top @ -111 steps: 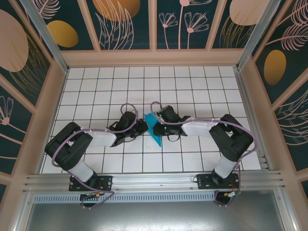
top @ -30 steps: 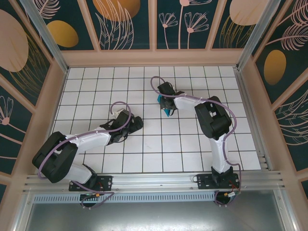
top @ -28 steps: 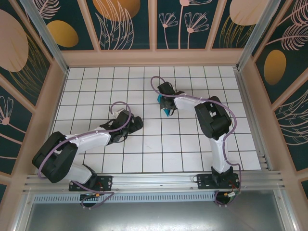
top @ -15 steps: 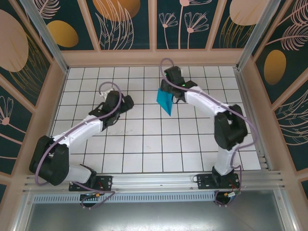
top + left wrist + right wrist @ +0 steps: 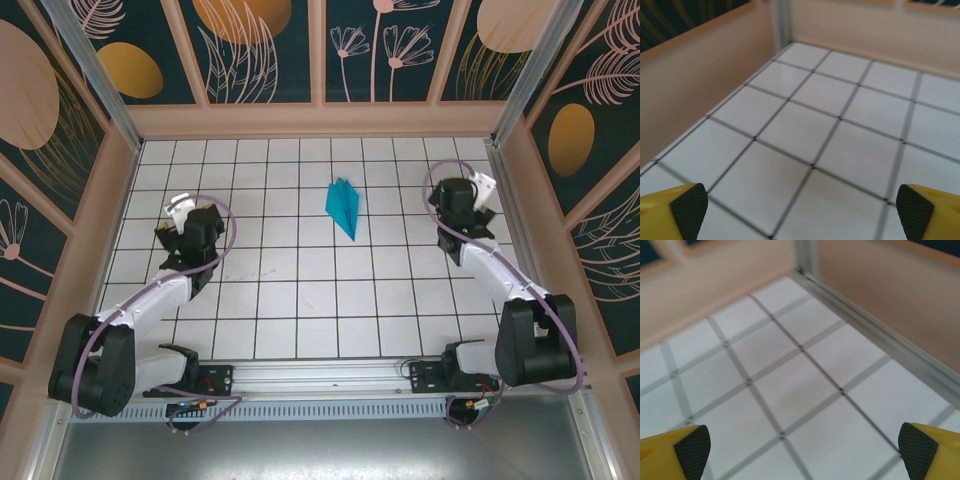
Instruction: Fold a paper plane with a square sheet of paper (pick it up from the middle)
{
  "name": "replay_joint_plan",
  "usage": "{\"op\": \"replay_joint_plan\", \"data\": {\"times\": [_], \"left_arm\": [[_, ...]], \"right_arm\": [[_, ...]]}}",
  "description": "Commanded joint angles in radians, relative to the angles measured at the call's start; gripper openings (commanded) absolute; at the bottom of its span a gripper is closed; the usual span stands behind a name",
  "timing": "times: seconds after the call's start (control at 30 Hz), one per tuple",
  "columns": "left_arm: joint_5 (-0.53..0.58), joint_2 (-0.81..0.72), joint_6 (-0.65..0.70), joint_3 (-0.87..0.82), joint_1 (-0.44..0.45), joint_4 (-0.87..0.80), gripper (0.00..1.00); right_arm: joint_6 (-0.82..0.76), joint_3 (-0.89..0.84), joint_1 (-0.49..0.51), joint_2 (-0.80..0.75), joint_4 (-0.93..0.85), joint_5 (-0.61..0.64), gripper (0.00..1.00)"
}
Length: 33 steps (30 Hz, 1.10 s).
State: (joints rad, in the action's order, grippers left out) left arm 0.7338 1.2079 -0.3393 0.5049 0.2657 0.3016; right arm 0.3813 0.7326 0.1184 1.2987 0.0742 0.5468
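The square sheet of paper is folded into a slim teal paper plane (image 5: 343,207). It lies by itself on the white grid table, a little behind the middle, with its point toward the front right. My left gripper (image 5: 180,218) is far off to its left, near the left wall. In the left wrist view the left gripper (image 5: 800,216) is open over bare tiles, its black pads (image 5: 689,205) wide apart. My right gripper (image 5: 470,197) is off to the plane's right, near the right wall. In the right wrist view the right gripper (image 5: 800,452) is open, with nothing between its fingertips (image 5: 692,445).
Beige walls (image 5: 320,120) fence the tiled table (image 5: 300,300) on three sides. A metal rail (image 5: 880,335) runs along the right wall close to my right gripper. The left wall (image 5: 690,85) is close to my left gripper.
My right gripper opened and let go of the paper plane, then swung away to the right wall. The left arm swung left toward its wall. The plane now lies free.
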Motion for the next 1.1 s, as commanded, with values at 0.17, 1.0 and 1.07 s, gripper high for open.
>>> {"op": "replay_joint_plan", "data": {"times": [0.17,1.0,1.07], "left_arm": [[-0.08,-0.034,0.175,-0.193,-0.136,0.436,0.98],[-0.516,0.316,0.285,-0.296,-0.214,1.032,0.99],[-0.495,0.316,0.274,-0.289,-0.215,1.018,0.99]], "right_arm": [[-0.198,-0.294,-0.078,-0.011,0.522,0.011,0.99],[-0.381,-0.526,-0.112,0.242,1.221,-0.466,0.99],[-0.377,-0.519,-0.117,0.243,1.212,-0.47,0.99]]}}
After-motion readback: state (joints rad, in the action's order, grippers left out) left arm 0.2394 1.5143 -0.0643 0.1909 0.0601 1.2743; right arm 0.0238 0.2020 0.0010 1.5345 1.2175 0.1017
